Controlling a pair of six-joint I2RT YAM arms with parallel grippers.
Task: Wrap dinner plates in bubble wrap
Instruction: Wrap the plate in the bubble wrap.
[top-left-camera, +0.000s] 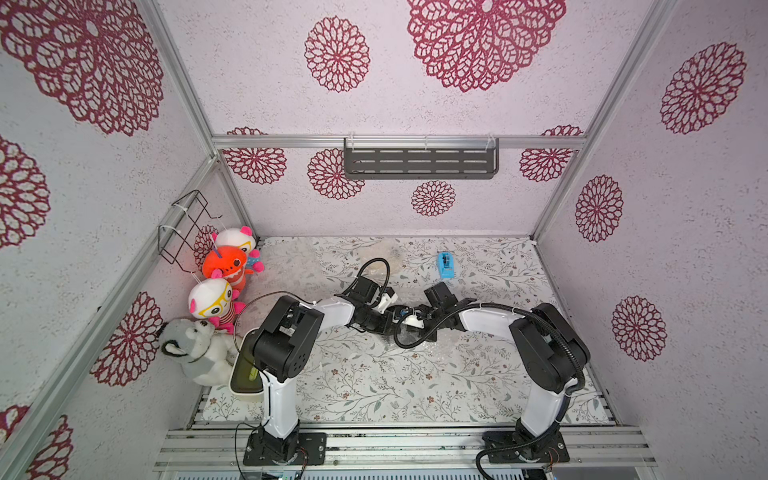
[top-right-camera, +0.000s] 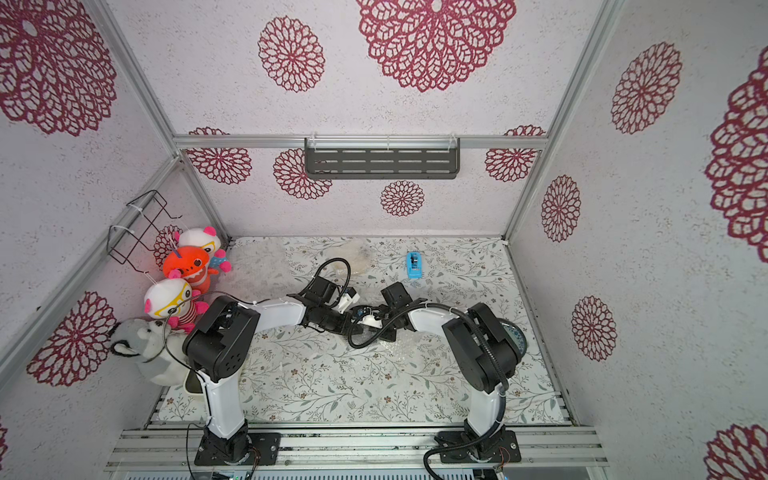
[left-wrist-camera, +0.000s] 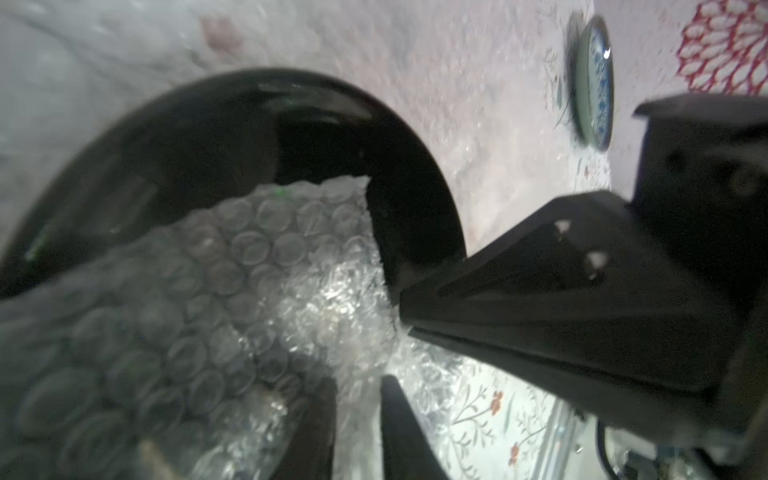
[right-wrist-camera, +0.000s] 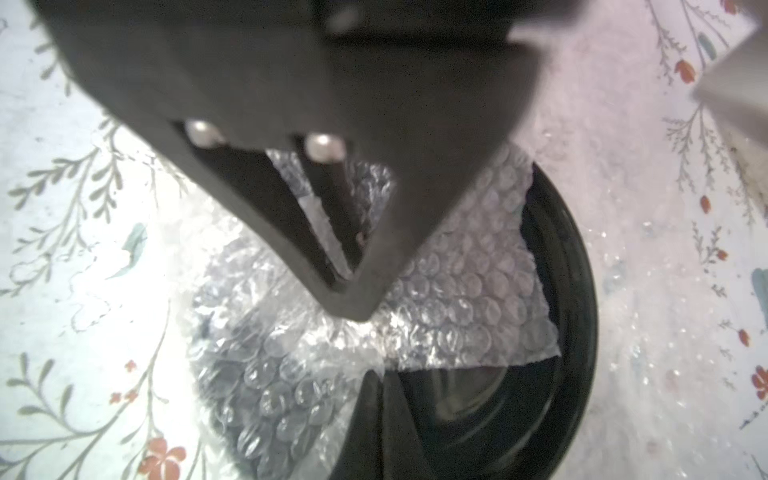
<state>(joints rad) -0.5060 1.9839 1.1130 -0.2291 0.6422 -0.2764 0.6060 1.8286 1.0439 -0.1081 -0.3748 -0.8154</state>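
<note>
1. I see the glossy black round plate flat on the floral tablecloth. The clear bubble wrap sheet spreads around it, with one flap folded over its face.
2. My left gripper is above the plate, jaws still a little apart, closing on a fold of that flap.
3. My right gripper is fully closed on gathered wrap over the plate, just beside the left one.
4. The pale blue-patterned round plate lies well apart from the black plate, to its right.
</note>
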